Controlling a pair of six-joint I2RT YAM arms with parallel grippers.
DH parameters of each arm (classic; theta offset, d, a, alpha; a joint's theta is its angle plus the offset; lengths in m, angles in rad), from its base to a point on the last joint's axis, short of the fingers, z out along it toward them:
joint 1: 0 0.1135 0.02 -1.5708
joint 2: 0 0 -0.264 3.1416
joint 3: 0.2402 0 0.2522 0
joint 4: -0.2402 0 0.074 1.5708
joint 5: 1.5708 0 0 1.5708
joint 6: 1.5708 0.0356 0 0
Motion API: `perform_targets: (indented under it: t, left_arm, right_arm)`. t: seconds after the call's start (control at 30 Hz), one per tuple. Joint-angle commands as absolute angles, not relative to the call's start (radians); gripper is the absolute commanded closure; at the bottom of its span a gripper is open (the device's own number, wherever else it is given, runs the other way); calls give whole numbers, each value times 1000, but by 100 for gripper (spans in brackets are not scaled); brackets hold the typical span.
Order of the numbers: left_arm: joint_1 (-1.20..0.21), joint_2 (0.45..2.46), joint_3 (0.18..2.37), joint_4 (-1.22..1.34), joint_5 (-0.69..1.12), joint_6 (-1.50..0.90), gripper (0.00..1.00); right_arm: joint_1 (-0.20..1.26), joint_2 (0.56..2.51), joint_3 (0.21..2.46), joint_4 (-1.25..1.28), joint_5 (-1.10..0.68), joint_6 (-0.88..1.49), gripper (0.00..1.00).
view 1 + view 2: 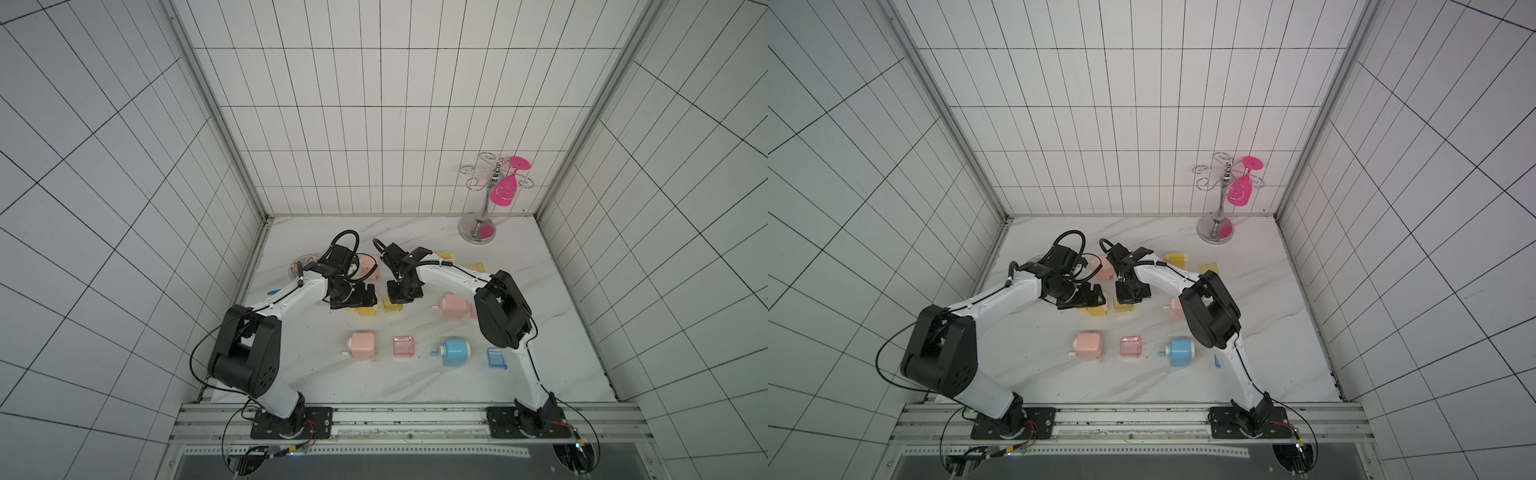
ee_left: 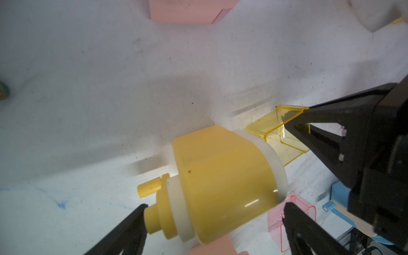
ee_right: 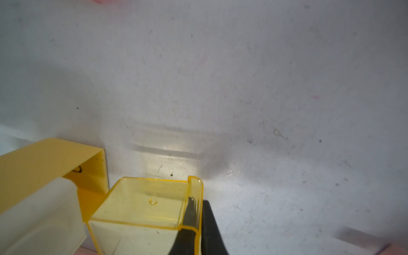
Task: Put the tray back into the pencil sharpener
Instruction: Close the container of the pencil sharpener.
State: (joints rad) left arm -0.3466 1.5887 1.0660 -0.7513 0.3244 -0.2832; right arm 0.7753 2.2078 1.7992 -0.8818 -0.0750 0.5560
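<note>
A yellow pencil sharpener (image 2: 220, 172) lies on the marble table, its crank stub pointing away from the tray. My left gripper (image 2: 215, 206) is open, one finger at each end of the sharpener; I cannot tell if they touch it. In both top views this gripper (image 1: 368, 301) covers most of the sharpener (image 1: 366, 311). The clear yellow tray (image 3: 143, 203) sits by the sharpener's open end (image 3: 44, 159), one corner at the slot. My right gripper (image 3: 198, 205) is shut on the tray's side wall. From above, the tray (image 1: 1123, 307) shows under that gripper (image 1: 1127, 297).
Other sharpeners and loose trays lie around: pink sharpener (image 1: 362, 344), pink tray (image 1: 404, 346), blue sharpener (image 1: 455, 351), blue tray (image 1: 496, 357), yellow tray (image 1: 476, 267). A plate (image 1: 299, 266) sits at the back left, a metal glass stand (image 1: 478, 228) at the back right.
</note>
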Motion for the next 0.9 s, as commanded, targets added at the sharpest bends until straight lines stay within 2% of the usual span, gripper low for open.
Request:
perform_targets:
  t: [0.0,0.53,0.87]
  left_arm:
    - [-344,1594,1089,-733,335,-281,3]
    - [-344,1595,1086,-725,343,-281,3]
    - [-344,1592,1080,-724,345,-280,3]
  right_arm:
    - [793,2239,1857,-945,-42,560,90]
    - [801,2259,1892,-951,-59,586,86]
    - [802,2260,1886,-938,-98,614,90]
